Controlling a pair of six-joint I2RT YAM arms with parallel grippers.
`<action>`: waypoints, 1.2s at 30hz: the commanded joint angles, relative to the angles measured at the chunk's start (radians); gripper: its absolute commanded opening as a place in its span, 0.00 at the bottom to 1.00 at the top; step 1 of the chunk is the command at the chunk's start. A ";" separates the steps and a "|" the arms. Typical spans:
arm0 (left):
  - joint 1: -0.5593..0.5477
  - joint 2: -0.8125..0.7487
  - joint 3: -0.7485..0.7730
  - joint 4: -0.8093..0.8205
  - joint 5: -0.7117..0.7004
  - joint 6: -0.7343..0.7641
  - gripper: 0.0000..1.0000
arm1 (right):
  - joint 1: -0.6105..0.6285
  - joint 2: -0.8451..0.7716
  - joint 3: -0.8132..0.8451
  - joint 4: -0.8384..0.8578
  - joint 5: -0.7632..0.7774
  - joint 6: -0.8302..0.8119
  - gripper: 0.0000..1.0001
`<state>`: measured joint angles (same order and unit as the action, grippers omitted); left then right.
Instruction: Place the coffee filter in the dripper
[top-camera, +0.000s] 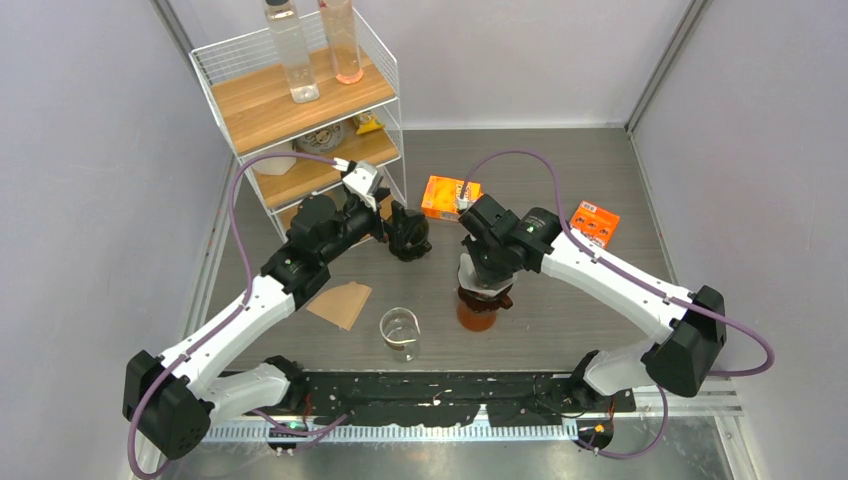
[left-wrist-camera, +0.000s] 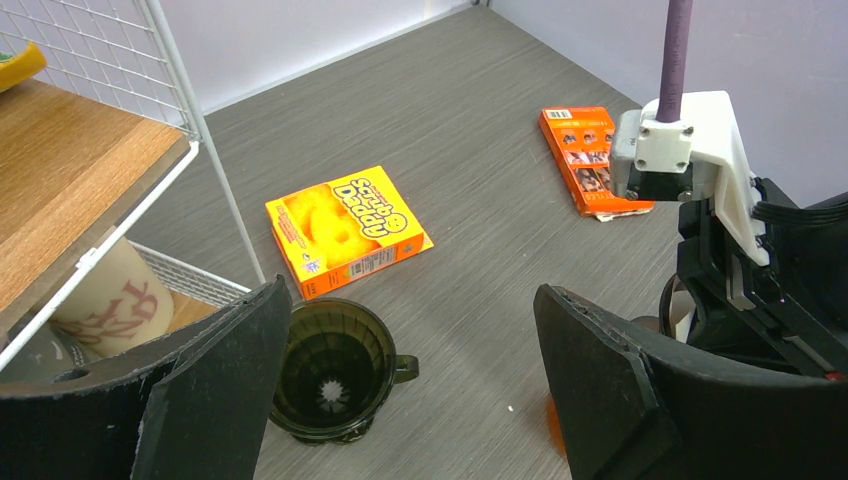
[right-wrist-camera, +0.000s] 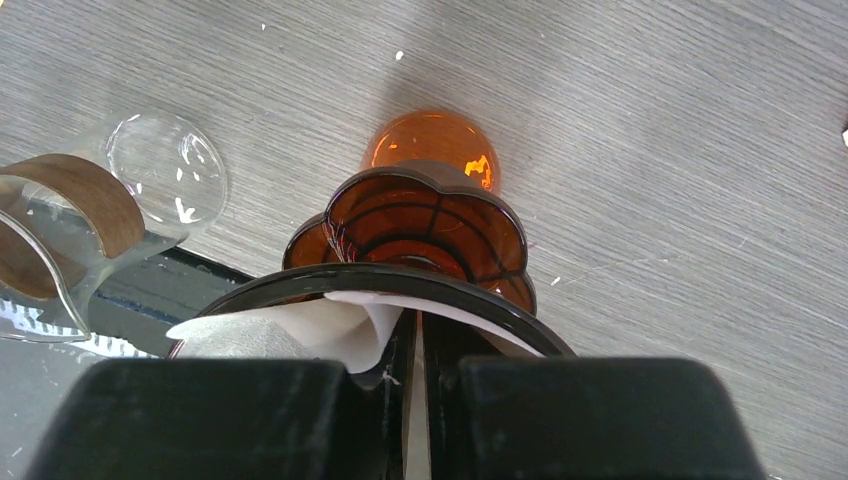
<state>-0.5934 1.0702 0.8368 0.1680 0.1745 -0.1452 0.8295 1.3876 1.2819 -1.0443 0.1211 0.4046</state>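
Nearest the arm bases, a glass beaker (top-camera: 400, 328) stands on the bench (top-camera: 560, 165). A flat stack of brown paper filters (top-camera: 342, 303) lies just to its left.

Right of the beaker sits the amber dripper (right-wrist-camera: 420, 225), fluted glass under a black rim. The right claw (right-wrist-camera: 420, 345) hangs straight over it. Its fingers are drawn almost together, and a thin white edge of the coffee filter (right-wrist-camera: 300, 325) is pinched between them. The rest of the white filter lies crumpled inside the black rim, so it is already within the dripper's mouth while the claw has hold of it.

Farther back and to the left, the left claw (left-wrist-camera: 412, 300) is spread wide and grips nothing. A dark smoked dripper (left-wrist-camera: 335, 370) stands upright on the bench just beside its left finger, near the foot of the rack.

Beyond that lies an orange sponge box (left-wrist-camera: 345, 230), flat on the bench. A smaller orange box (left-wrist-camera: 590, 160) lies well apart from it on the right.

At the far left stands a wire rack with wooden shelves (top-camera: 260, 100). Two tall bottles (top-camera: 293, 50) stand on its top shelf.
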 joint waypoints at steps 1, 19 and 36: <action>0.006 -0.021 0.000 0.050 -0.018 0.019 1.00 | 0.003 -0.033 -0.022 0.082 -0.002 -0.022 0.12; 0.006 -0.017 0.003 0.048 -0.016 0.018 0.99 | 0.003 -0.101 -0.113 0.170 -0.002 -0.038 0.12; 0.006 -0.007 0.006 0.050 -0.009 0.019 1.00 | 0.004 -0.011 -0.025 0.039 0.001 0.024 0.12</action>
<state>-0.5934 1.0702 0.8368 0.1680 0.1650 -0.1448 0.8295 1.3586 1.2160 -0.9665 0.1143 0.4015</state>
